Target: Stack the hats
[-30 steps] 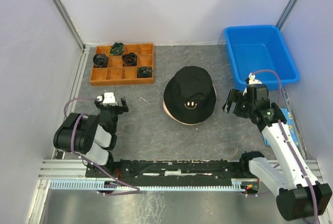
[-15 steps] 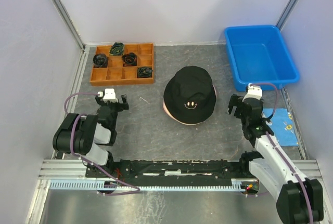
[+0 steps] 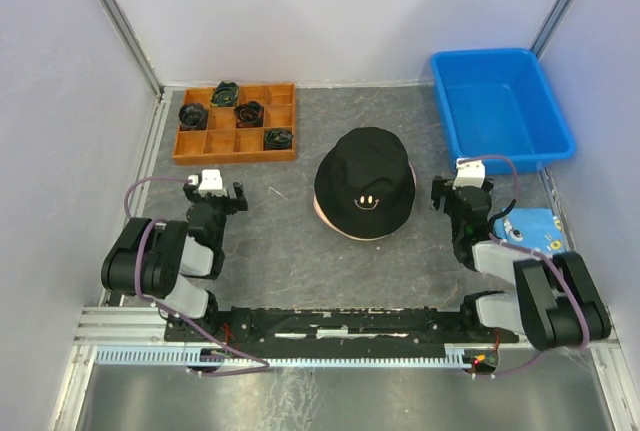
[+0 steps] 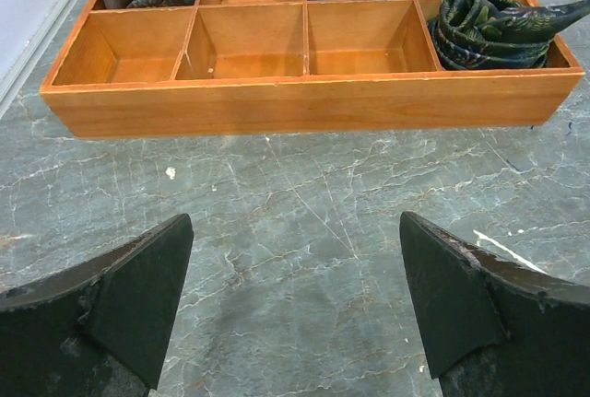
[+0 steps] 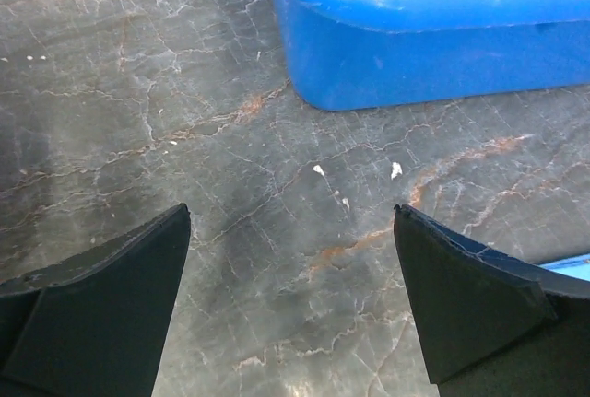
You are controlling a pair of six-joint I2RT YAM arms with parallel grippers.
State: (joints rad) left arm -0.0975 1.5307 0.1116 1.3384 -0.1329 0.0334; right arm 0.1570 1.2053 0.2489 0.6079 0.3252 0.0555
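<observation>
A black hat (image 3: pixel 365 181) with a small smiley lies mid-table in the top view, and a pink hat's edge (image 3: pixel 327 213) peeks out beneath its near left side. Other hats are hidden. My left gripper (image 3: pixel 215 194) rests low to the hat's left, open and empty. In the left wrist view it (image 4: pixel 295 222) faces bare table. My right gripper (image 3: pixel 458 194) sits just right of the hat, apart from it. It (image 5: pixel 291 213) is open with nothing between its fingers. Neither wrist view shows a hat.
An orange wooden divided tray (image 3: pixel 237 141) (image 4: pixel 304 102) with dark coiled bundles (image 4: pixel 498 19) stands at the back left. A blue bin (image 3: pixel 500 109) (image 5: pixel 442 47) sits at the back right. A light blue patterned item (image 3: pixel 535 229) lies beside the right arm.
The right arm has folded back toward its base, and its gripper has moved lower and toward the blue bin. The left arm has barely moved. Both grippers stay open.
</observation>
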